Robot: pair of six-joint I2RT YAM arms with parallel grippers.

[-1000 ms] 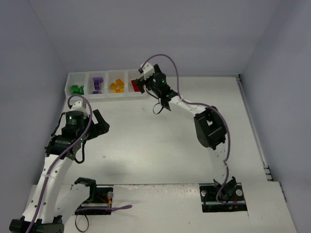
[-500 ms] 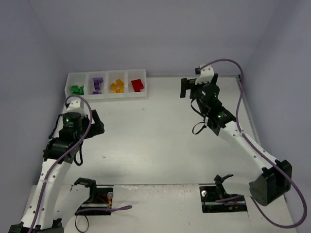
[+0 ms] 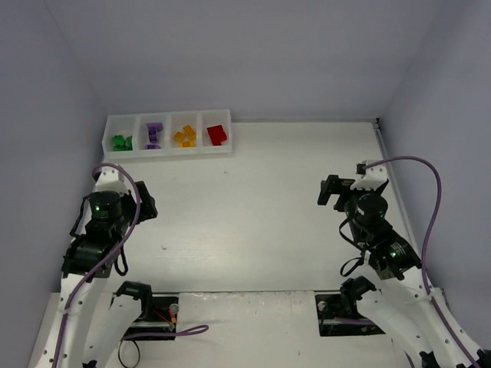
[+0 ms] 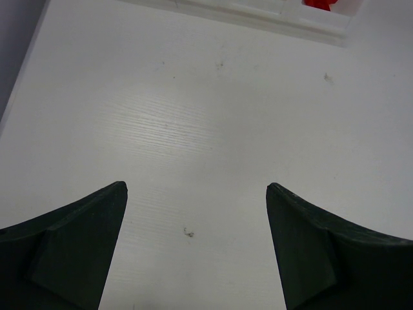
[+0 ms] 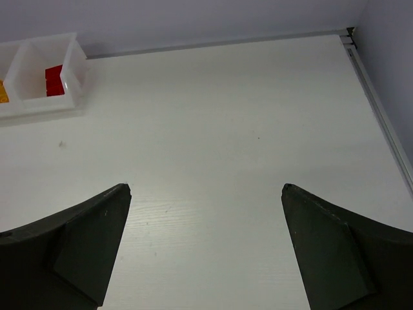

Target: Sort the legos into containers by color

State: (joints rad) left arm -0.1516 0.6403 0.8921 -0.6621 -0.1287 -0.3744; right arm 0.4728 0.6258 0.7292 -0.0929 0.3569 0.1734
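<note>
**Arms back, bricks sorted**

Since a second ago the right arm has swung away from the tray (image 3: 169,151) and folded back toward its base. Its right gripper (image 3: 328,191) was at the red compartment then and now hangs over the right half of the table (image 3: 253,207), well apart from the tray. The left arm has also drawn back a little toward the near edge, and the left gripper (image 3: 146,207) is over the left side of the table.

Both grippers are empty. In the right wrist view the right gripper (image 5: 206,188) has its jaws spread wide with only bare table between them. The left gripper (image 4: 197,187) stands the same way in the left wrist view.

The tray sits at the far left corner of the table, against the back wall. From left to right its four compartments hold green bricks (image 3: 120,142), purple bricks (image 3: 154,134), yellow bricks (image 3: 184,137) and red bricks (image 3: 217,135).

The right wrist camera sees the tray's right end (image 5: 76,64) with the red bricks (image 5: 54,80) inside and a sliver of yellow (image 5: 2,92) at the picture's edge. The left wrist camera catches the tray's front wall (image 4: 258,16) and a bit of red (image 4: 319,3) above it.
</note>
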